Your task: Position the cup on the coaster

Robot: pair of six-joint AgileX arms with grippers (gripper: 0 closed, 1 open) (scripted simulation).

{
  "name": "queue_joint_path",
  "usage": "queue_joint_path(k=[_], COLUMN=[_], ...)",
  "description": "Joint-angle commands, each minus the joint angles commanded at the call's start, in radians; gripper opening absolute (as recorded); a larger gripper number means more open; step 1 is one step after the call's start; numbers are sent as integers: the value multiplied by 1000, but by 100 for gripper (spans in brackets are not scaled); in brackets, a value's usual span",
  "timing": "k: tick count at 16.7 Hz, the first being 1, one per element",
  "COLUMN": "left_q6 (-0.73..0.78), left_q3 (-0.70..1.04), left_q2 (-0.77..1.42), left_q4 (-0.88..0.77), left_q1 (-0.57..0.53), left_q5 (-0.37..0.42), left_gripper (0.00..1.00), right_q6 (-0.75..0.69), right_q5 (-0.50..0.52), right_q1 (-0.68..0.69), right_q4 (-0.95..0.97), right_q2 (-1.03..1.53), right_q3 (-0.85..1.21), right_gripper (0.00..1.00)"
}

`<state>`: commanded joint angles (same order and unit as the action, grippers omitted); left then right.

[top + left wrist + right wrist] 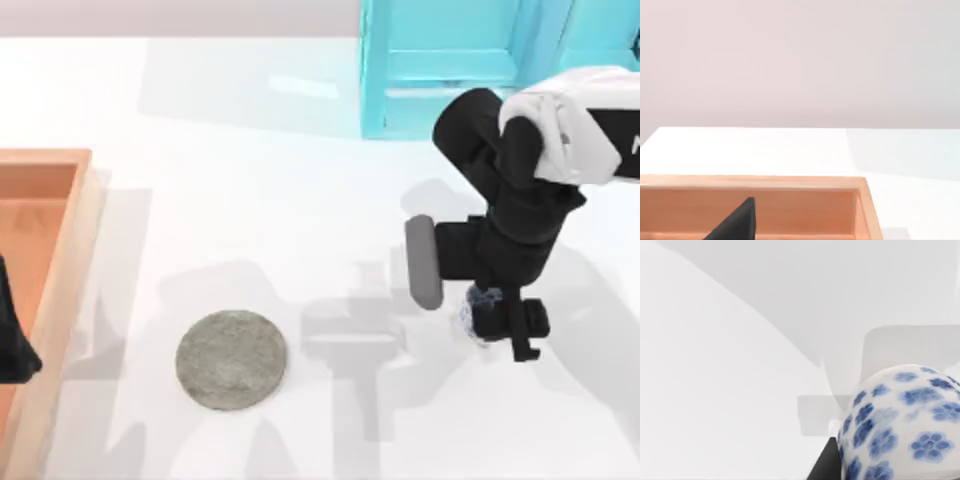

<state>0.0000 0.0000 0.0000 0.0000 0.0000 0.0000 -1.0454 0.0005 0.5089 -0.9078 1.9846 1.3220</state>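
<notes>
The coaster point(231, 359), a flat mottled grey disc, lies on the white table at the front left of centre. Well to its right, the cup point(476, 312), white with blue flowers, peeks out from under my right gripper point(498, 322). In the right wrist view the cup point(900, 425) sits very close, with one black finger point(824, 467) against its side; the gripper looks shut on it. My left gripper point(12, 345) is parked at the left edge over a wooden tray.
A wooden tray point(62, 270) runs along the table's left side, and its rim point(755, 182) also appears in the left wrist view. A light blue cabinet point(450, 60) stands at the back right. White table lies between the cup and the coaster.
</notes>
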Motion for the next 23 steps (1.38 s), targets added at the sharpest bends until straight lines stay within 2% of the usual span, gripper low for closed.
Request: queue_joint_path(k=[7, 11, 15, 23], left_q6=[0, 0, 0, 0], left_q3=[0, 0, 0, 0], left_q2=[0, 0, 0, 0], left_q4=[0, 0, 0, 0], left_q1=[0, 0, 0, 0], left_q5=[0, 0, 0, 0], left_gripper=[100, 100, 100, 100], right_q6=[11, 153, 456, 1236], right_q5=[-1, -15, -33, -54], right_q1=[2, 52, 133, 307], right_q4=[-6, -79, -211, -537], right_q2=[2, 37, 112, 366], right_q3=[10, 153, 444, 1085], right_gripper=[0, 0, 0, 0])
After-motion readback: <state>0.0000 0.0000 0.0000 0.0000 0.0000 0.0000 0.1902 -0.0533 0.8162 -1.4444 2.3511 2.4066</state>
